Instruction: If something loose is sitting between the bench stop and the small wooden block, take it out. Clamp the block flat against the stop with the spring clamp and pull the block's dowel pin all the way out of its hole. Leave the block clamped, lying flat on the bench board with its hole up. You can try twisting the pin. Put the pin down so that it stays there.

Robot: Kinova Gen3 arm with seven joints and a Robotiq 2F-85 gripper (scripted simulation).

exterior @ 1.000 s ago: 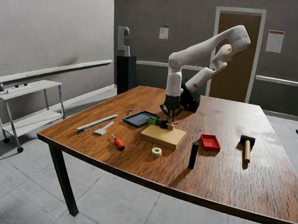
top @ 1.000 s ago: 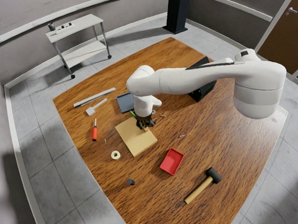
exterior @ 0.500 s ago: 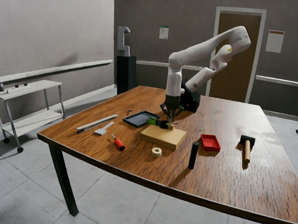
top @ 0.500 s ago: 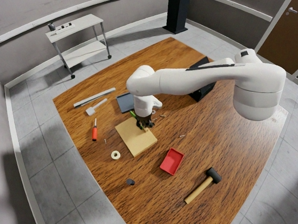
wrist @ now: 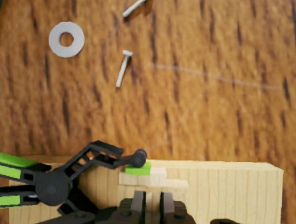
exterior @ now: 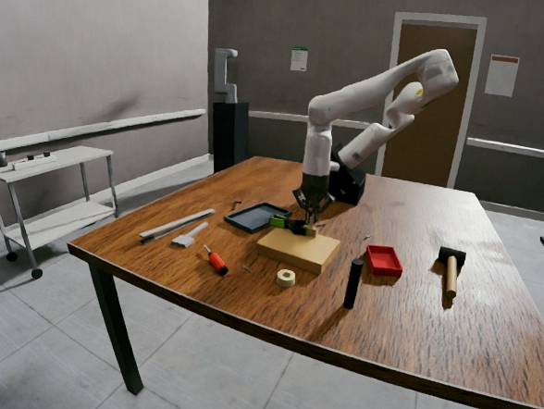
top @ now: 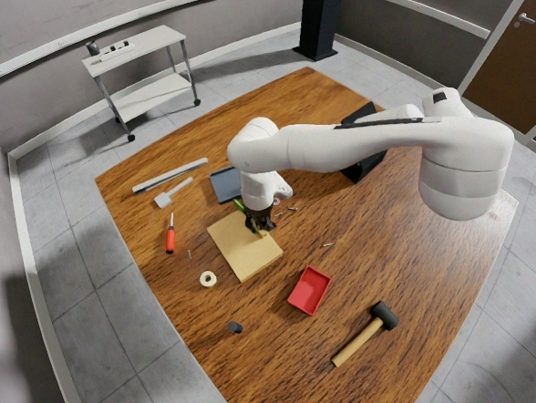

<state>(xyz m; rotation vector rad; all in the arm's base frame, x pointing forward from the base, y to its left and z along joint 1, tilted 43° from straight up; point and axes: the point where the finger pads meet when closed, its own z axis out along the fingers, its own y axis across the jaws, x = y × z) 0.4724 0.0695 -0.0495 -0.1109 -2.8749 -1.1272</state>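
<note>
Wooden tabletop, small block below tool

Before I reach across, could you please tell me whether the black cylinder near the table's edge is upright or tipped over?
Upright: the black cylinder stands on one end in the exterior view.

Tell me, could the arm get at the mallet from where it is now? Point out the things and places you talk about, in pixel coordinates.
Probably yes, but not straight away. The mallet (top: 362, 338) (exterior: 451, 273) lies out in the open, with nothing over it. The jaws are down at the board (top: 242, 251) (exterior: 296, 247) (wrist: 240, 192), beside the clamp (exterior: 282, 222) (wrist: 52, 187), so they would likely need lifting first.
</note>
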